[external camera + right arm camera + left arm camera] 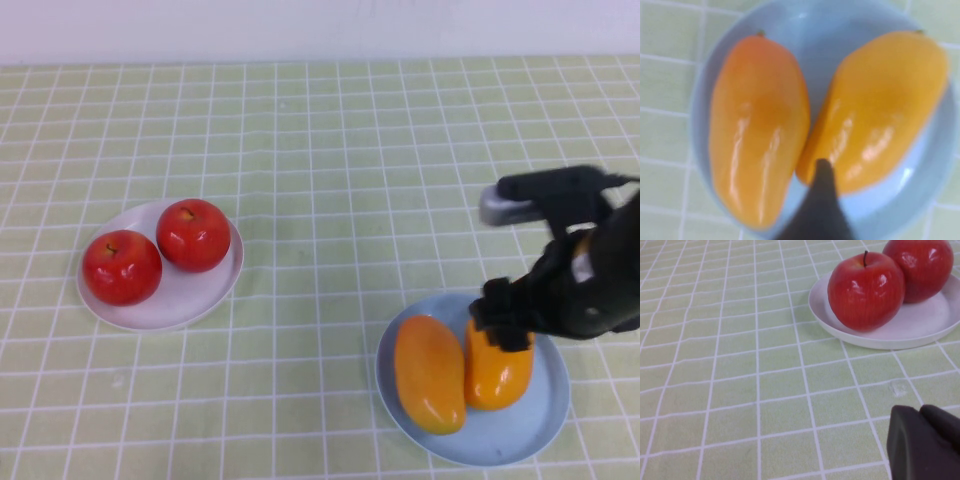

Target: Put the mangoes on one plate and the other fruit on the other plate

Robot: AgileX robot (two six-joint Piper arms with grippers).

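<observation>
Two orange-yellow mangoes (430,373) (497,375) lie side by side on the light blue plate (545,420) at the near right. My right gripper (505,322) hangs open just above the far end of the right-hand mango. In the right wrist view both mangoes (760,125) (885,105) rest on the blue plate (820,40), and one dark finger (822,195) points into the gap between them. Two red apples (122,267) (193,234) sit on the white plate (190,300) at the left. My left gripper (917,409) is shut and empty, low over the cloth near the white plate (910,332) and its apples (866,290) (925,267).
A green checked cloth (330,180) covers the whole table. The right arm's dark links and a grey part (505,208) stand above the table behind the blue plate.
</observation>
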